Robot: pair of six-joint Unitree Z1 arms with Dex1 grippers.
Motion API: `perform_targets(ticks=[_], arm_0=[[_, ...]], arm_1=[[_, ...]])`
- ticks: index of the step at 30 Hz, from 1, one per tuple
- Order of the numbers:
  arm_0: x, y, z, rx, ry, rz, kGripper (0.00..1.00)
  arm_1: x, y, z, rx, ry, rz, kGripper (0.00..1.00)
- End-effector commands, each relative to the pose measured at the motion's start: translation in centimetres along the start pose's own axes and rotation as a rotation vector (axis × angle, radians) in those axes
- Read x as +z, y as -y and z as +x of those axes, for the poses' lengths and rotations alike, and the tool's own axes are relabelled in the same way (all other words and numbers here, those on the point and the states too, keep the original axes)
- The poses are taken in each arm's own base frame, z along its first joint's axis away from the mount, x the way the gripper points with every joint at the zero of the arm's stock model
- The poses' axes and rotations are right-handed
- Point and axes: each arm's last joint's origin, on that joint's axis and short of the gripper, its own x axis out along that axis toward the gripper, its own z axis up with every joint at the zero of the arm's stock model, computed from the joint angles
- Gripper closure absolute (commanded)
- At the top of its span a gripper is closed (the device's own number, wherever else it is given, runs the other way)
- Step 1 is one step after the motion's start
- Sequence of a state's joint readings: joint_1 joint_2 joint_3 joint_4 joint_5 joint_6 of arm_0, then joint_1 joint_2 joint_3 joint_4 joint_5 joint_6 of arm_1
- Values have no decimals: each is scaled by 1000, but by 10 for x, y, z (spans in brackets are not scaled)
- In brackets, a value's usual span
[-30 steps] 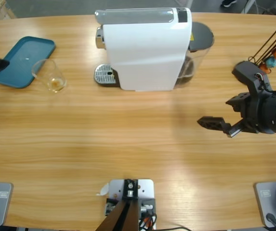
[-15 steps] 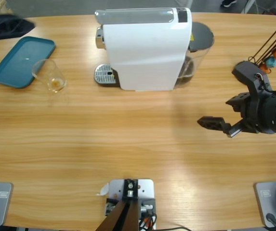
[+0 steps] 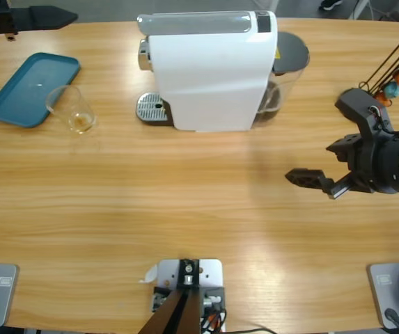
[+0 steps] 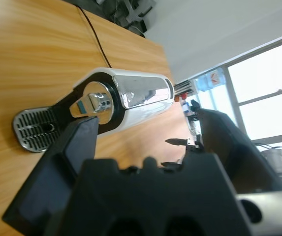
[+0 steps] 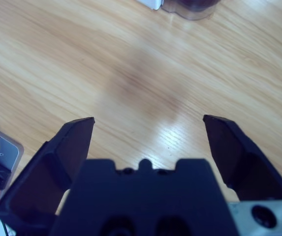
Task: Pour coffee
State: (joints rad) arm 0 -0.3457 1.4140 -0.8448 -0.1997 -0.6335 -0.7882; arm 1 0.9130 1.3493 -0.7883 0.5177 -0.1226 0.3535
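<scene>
Plainly, neither pincer has anything in it. The left gripper [image 4: 141, 142] stands wide open and empty, up at the table's far left corner, looking along the white coffee machine [image 3: 209, 69] with its drip grate [image 4: 35, 129]. The right gripper [image 5: 148, 142] is likewise spread wide and bare, hanging over open wood at the right side of the wooden table [image 3: 185, 202], near the capsule rack [image 3: 397, 73].

Outward from the left gripper, the glass tumbler [image 3: 74, 109] stands upright just beside the teal tray [image 3: 18, 94], with the coffee [image 3: 81, 122] lying shallow in its bottom.

To take up the tumbler well, I judge the left gripper should come down level, straddle the glass at mid-height, and close gently so the thin wall neither slips nor tips.
</scene>
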Motion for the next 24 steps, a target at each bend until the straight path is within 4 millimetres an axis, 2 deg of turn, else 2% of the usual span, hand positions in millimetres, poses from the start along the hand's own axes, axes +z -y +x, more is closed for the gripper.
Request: perform_targets(ticks=[1,8,11,24], arm_0=[[-1,-31,32,-54,-130,-117,144],[5,-41,54,-174,-214,-139,150],[6,-47,61,-177,-215,-140,184],[20,-56,82,-183,-207,-137,184]], arm_1=[[-5,0,7,-16,-22,-10,18],[-5,0,6,-15,-21,-10,18],[-5,0,6,-13,-20,-10,18],[-5,0,5,-10,-17,-10,18]])
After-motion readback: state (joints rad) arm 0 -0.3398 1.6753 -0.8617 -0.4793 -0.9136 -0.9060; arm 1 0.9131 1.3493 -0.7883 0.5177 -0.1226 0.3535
